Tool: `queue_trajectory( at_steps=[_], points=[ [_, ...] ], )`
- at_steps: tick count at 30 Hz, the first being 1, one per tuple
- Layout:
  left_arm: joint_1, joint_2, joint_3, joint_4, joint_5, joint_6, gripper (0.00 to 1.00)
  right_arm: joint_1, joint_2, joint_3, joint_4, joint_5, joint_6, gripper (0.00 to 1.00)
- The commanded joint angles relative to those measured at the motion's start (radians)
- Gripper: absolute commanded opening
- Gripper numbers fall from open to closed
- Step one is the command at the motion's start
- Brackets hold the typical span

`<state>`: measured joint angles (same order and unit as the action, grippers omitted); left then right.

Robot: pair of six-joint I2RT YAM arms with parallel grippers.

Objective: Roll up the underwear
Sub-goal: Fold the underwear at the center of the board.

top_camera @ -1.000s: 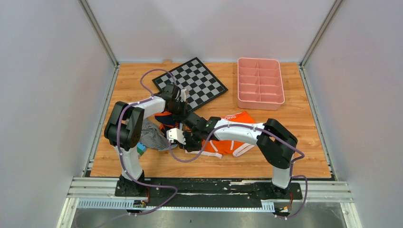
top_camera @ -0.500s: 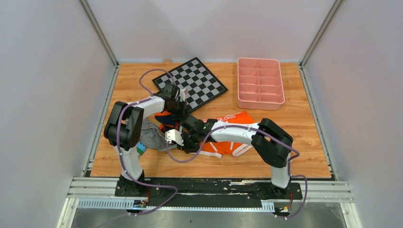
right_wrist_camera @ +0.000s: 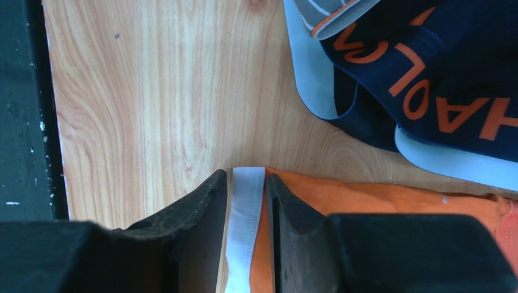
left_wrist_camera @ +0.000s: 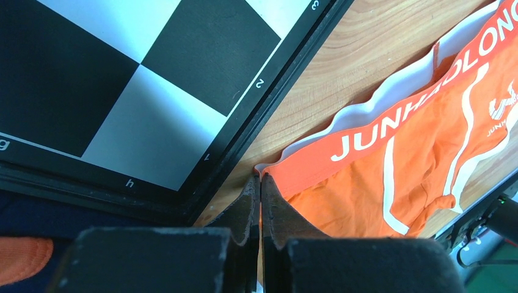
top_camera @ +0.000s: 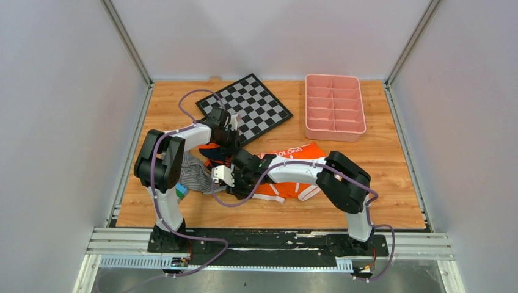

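The orange underwear lies spread on the wood between the arms. Its lettered waistband faces the chessboard in the left wrist view. My left gripper is shut, and its tips pinch the waistband's corner beside the board. My right gripper is low at the near left corner of the underwear. Its fingers stand a narrow gap apart, with the white trim band lying flat between them. One finger is over wood, the other over orange fabric.
A navy pair with orange lettering lies just left of the underwear, also seen from above. A grey striped garment sits by the left arm. A chessboard is behind, and a pink divided tray is at the back right.
My right arm has slid left along the underwear, uncovering more of the waistband lettering. The left gripper has held its place.
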<state>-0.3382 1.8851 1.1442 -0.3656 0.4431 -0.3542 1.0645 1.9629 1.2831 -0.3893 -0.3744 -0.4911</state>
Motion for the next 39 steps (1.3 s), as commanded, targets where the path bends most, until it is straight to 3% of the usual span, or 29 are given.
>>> queue_trajectory(
  at_steps=[1,6,12,26,39],
  points=[
    [0.005,0.009,0.02,0.003,0.012,0.003,0.0,0.011,0.034,0.029,0.041,0.027,0.052,0.31],
    [0.007,0.011,0.021,0.0,0.014,0.004,0.0,0.017,0.06,0.045,0.037,0.048,0.091,0.29],
    [0.016,0.001,0.032,-0.019,0.016,0.02,0.0,0.028,0.05,0.051,0.036,0.077,0.111,0.0],
    [0.036,-0.148,0.124,-0.12,-0.009,0.076,0.0,0.028,-0.082,0.163,0.052,0.002,0.244,0.0],
    [0.032,-0.035,0.363,-0.254,0.015,0.03,0.0,-0.082,-0.255,0.048,0.043,-0.02,0.303,0.0]
  ],
)
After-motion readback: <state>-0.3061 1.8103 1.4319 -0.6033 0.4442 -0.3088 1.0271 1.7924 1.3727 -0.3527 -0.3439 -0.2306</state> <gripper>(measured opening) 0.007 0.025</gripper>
